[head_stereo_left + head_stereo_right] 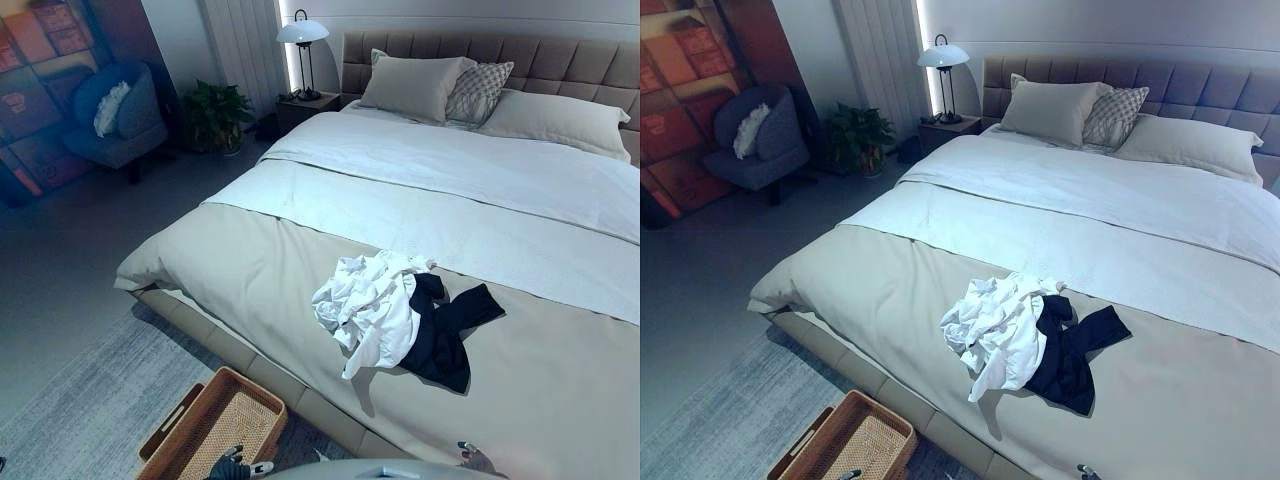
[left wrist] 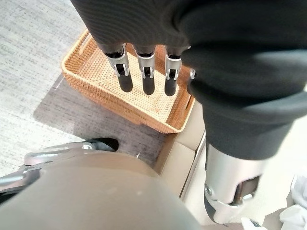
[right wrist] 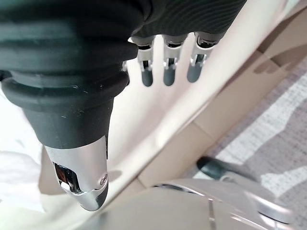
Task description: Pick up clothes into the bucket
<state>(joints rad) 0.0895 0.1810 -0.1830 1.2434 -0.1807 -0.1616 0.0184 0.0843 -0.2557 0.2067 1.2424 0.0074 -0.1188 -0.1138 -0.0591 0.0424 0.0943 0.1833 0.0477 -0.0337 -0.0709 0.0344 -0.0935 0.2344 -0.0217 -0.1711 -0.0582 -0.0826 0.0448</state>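
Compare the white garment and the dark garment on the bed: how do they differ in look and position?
The white garment is a bunched, wrinkled heap, while the dark garment lies flatter, with a strip reaching out to the right. The white garment sits on the robot's left, the dark garment on its right. The white garment overlaps the dark garment's left edge. Both lie together on the beige cover, and neither is in the wicker basket on the floor.

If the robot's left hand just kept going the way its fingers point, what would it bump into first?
Most likely the woven basket on the floor beside the bed. In the left wrist view, the left hand hangs with straight fingers aimed into the basket's bottom, nothing between them, though the gap is hard to judge.
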